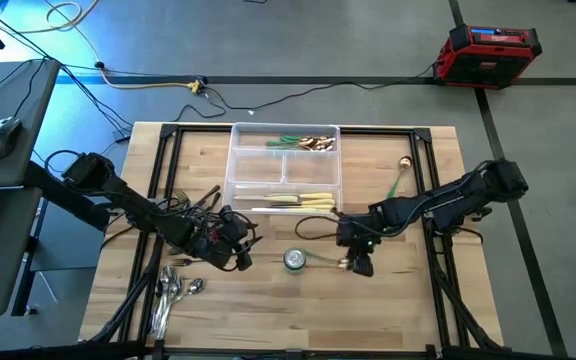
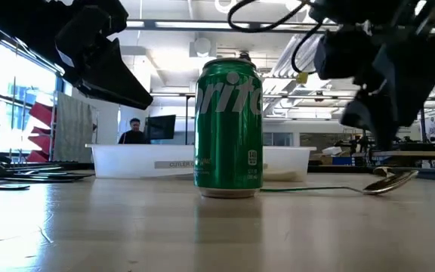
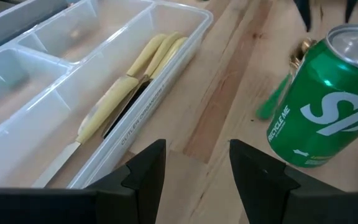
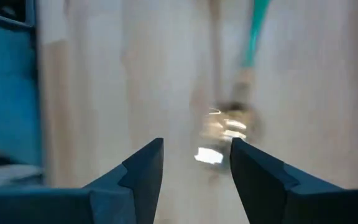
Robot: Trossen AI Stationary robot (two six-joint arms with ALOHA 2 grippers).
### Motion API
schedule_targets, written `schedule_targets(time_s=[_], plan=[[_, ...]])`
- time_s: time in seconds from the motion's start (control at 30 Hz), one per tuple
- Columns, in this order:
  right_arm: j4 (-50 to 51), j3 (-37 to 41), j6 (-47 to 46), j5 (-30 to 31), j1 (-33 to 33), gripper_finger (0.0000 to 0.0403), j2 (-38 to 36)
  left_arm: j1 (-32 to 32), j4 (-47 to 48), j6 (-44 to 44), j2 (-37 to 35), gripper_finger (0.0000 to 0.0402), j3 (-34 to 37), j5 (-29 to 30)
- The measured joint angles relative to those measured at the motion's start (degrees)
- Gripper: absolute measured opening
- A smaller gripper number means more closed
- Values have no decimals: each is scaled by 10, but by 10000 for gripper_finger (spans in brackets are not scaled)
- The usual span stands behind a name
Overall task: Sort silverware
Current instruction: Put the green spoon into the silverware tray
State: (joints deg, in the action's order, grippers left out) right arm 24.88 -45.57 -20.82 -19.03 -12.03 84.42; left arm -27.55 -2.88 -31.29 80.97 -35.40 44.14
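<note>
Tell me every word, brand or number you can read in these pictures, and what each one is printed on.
"rite": part of the white brand lettering on the green soda can, low view; its first letters curve out of sight.
"SP": the same lettering on the can, left wrist view.
"RECYCLE ME": along the can's side, left wrist view.
"CUTLERY ORGANIZER": raised letters on the clear plastic divided tray.
The can's small print and the red case are too small to read.

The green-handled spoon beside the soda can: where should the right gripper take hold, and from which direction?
Probably mid-handle on the green-handled spoon, coming straight down. It lies flat on the table, bowl end under the open right gripper; the slim handle suits a pinch across its width, though the soda can crowds its far end.
</note>
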Motion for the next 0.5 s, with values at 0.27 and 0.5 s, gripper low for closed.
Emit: schedule_targets(time_s=[0.27,0.5], plan=[[-36,-19,34,162,-21,167,0,-1,0,0,0,158,0,0],[-119,-20,-189,231,-58,167,37,-1,0,0,0,158,0,3]])
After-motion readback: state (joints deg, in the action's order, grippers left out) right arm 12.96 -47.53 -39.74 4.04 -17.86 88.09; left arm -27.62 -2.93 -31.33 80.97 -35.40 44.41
